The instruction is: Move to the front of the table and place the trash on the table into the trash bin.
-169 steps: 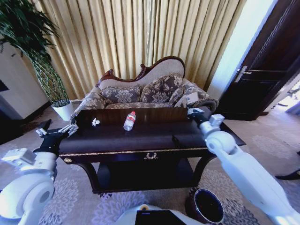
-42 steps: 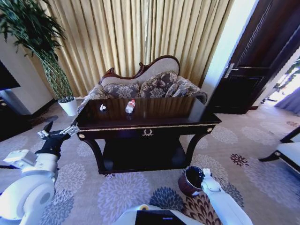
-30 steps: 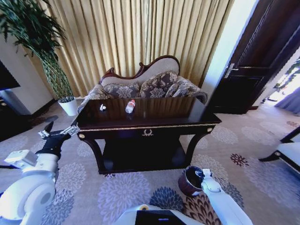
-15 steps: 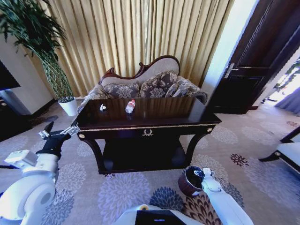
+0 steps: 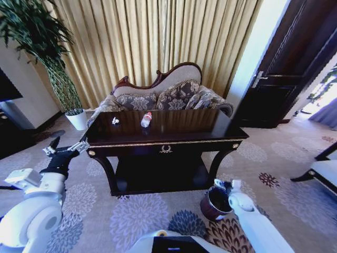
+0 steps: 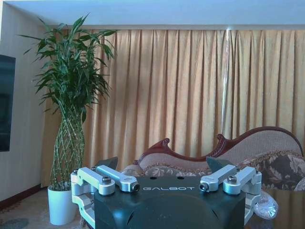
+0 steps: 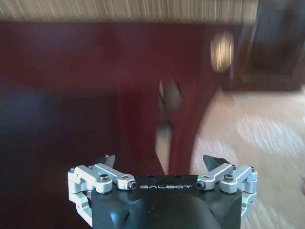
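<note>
The table (image 5: 179, 128), dark and glossy with gold trim, stands ahead at the centre of the head view. On its left half lie the trash: a clear bottle (image 5: 146, 119) with a red cap and a small white scrap (image 5: 115, 120). The trash bin (image 5: 215, 203), a small round dark bucket, sits on the carpet by the table's front right leg. My right gripper (image 5: 224, 184) hovers at the bin's far rim; the right wrist view shows this gripper (image 7: 159, 161) open and empty, facing a table leg (image 7: 178, 129). My left gripper (image 5: 66, 147) is open left of the table, also empty (image 6: 162, 163).
A patterned sofa (image 5: 163, 97) stands right behind the table against gold curtains. A tall plant in a white pot (image 5: 76, 119) is at the back left, a dark door (image 5: 284, 79) at the right, and a chair (image 5: 321, 174) at the right edge. Carpet lies open in front.
Since the oldest frame the view has pulled back from the table, and the right arm came down from the tabletop to the bin. In the last half second the right gripper rose over the bin's rim.
</note>
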Controlling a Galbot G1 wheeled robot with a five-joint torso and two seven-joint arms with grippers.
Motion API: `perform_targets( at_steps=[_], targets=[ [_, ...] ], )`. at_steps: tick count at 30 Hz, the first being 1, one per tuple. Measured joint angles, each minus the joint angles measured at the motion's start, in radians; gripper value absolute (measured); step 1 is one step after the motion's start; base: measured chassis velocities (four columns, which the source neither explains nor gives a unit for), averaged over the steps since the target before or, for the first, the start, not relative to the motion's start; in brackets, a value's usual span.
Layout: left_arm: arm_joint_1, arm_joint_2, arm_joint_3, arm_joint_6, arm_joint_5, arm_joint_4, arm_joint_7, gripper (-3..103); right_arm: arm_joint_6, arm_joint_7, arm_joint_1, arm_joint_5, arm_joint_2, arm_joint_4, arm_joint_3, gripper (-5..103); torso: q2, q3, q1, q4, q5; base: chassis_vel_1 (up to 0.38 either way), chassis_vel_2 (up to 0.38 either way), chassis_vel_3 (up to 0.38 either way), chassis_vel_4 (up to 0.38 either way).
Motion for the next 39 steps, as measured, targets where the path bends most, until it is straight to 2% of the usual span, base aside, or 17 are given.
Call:
perform_targets(
  at_steps=[4, 5, 8, 17, 39],
  targets=[
    [0.0, -0.004, 0.0, 0.0, 0.0, 0.0, 0.0, 100, 0.015, 0.0, -0.059, 0.026, -0.021, 0.224, 0.057, 100, 0.0, 0.0, 0.0, -0.0003, 0.0001, 0.0, 0.0, 0.0, 0.0],
    [0.0, -0.004, 0.0, 0.0, 0.0, 0.0, 0.0, 100, 0.015, 0.0, -0.059, 0.026, -0.021, 0.224, 0.057, 100, 0.0, 0.0, 0.0, -0.0003, 0.0001, 0.0, 0.0, 0.0, 0.0],
    [-0.001, -0.013, 0.01, 0.002, 0.0, 0.0, 0.0, 100, 0.017, 0.001, -0.101, 0.045, -0.044, 0.416, 0.08, 100, 0.0, 0.0, 0.0, 0.0, 0.0001, 0.0, 0.0, 0.0, 0.0],
    [0.0, -0.009, 0.007, 0.004, 0.0, 0.0, -0.001, 100, -0.005, 0.029, -0.146, 0.076, -0.054, 0.656, 0.071, 100, 0.0, 0.0, 0.0, -0.0001, 0.0003, 0.0, 0.0, 0.0, 0.0],
    [0.0, -0.004, 0.009, 0.008, 0.0, 0.0, -0.002, 100, 0.013, 0.034, -0.127, 0.072, -0.074, 0.672, 0.054, 100, 0.0, 0.0, 0.0, -0.0001, 0.0003, -0.002, 0.001, 0.002, -0.001]
  ],
)
